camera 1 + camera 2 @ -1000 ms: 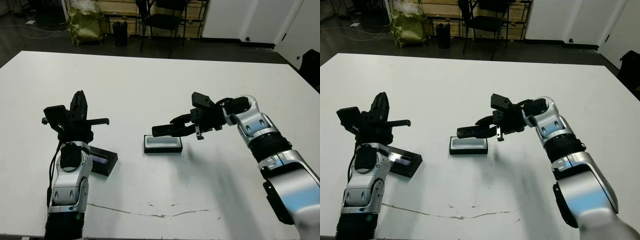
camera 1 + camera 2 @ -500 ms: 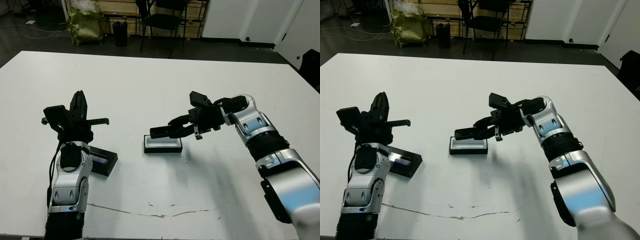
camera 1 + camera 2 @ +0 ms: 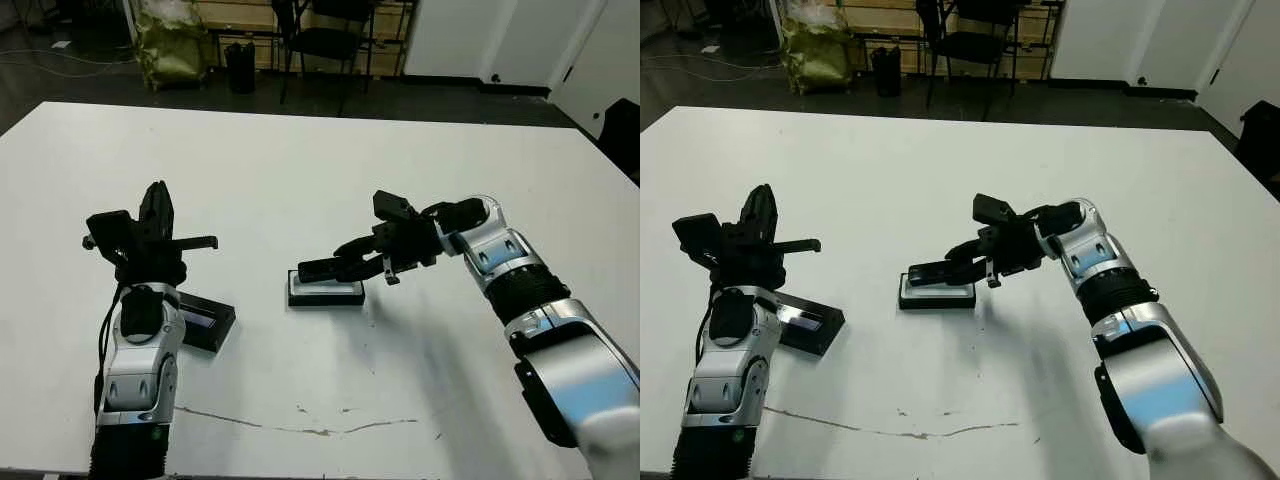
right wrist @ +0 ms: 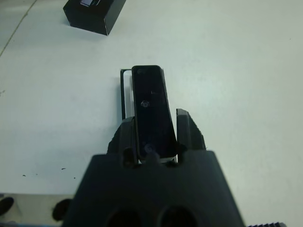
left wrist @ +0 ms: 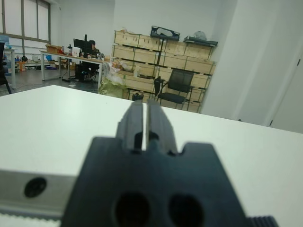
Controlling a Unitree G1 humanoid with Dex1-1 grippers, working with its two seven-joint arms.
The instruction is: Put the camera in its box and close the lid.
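The right arm reaches low across the table (image 3: 330, 160), its gripper (image 4: 156, 130) clamped on the one camera (image 3: 332, 267), held flat just above the one box (image 3: 326, 294), mostly hiding it. The left gripper (image 5: 143, 120) points upward, fingers together, empty. One lid (image 3: 205, 321) lies partly behind that arm.
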